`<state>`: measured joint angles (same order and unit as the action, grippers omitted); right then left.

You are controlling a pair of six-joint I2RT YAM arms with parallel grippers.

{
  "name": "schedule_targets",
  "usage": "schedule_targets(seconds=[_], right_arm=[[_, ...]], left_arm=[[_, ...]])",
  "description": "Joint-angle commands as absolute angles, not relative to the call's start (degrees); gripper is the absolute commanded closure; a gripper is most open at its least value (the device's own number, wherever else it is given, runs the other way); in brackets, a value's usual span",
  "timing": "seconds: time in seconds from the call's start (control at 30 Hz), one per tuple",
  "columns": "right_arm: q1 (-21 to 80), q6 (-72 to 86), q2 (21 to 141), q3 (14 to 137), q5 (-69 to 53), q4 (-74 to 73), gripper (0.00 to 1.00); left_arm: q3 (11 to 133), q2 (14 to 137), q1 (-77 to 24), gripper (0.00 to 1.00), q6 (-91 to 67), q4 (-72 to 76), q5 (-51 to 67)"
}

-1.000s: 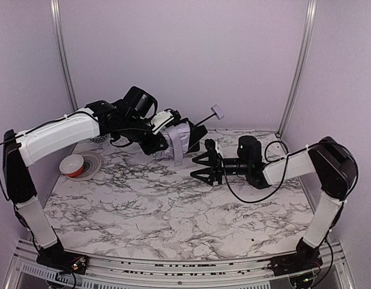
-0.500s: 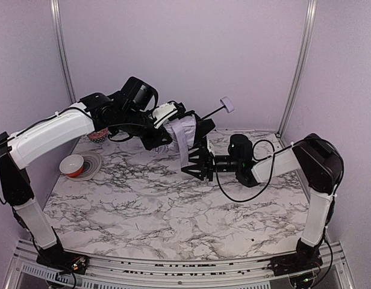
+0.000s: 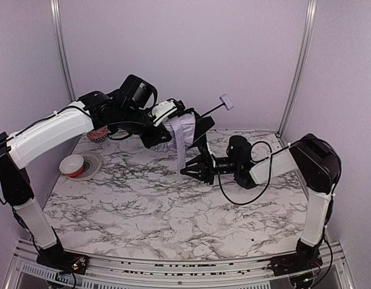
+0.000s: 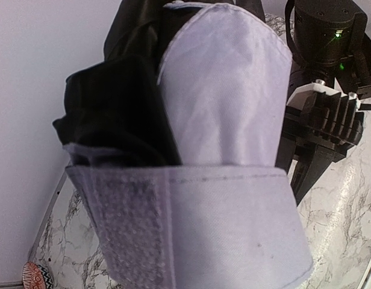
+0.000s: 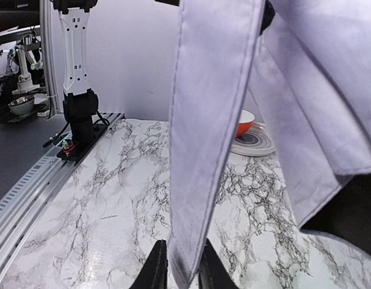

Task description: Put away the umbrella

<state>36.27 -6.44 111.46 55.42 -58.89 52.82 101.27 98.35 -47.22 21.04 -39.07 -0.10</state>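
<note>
Above right gripper (image 5: pixel 180 270), jaws closing onto its lower end: closure strap (image 5: pixel 203 120) hangs vertical from umbrella (image 3: pixel 184 128), which left gripper (image 3: pixel 172 125) clamps higher up.

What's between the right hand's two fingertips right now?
The lavender strap hanging from the umbrella. Its lower end sits between the right hand's fingertips, which shows clearest in the right wrist view.
</note>
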Motion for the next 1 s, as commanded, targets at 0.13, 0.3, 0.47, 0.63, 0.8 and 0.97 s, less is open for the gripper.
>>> schedule_targets(seconds=[0.13, 0.3, 0.47, 0.63, 0.8, 0.97], right_arm=[[37.24, -4.73, 113.62, 57.63, -61.90, 53.22, 0.94], [37.09, -5.11, 113.05, 57.02, -61.36, 52.87, 1.00], [35.39, -8.12, 114.68, 56.25, -52.46, 49.36, 1.00], [28.80, -4.16, 115.84, 55.92, -45.97, 59.53, 1.00], [22.79, -4.01, 117.36, 65.21, -44.76, 62.83, 1.00], [20.84, -8.74, 115.95, 75.14, -44.34, 59.61, 1.00]], left_arm=[[103.10, 97.17, -47.46, 1.00, 21.75, -37.17, -0.24], [103.10, 96.58, -47.41, 1.00, 21.80, -37.25, 1.94], [103.53, 94.61, -47.46, 1.00, 21.62, -37.16, 7.41], [102.16, 92.82, -48.97, 1.00, 23.21, -38.20, 20.35], [102.86, 94.15, -51.81, 1.00, 29.12, -47.72, 30.18], [99.33, 96.61, -54.20, 1.00, 35.63, -55.41, 38.14]])
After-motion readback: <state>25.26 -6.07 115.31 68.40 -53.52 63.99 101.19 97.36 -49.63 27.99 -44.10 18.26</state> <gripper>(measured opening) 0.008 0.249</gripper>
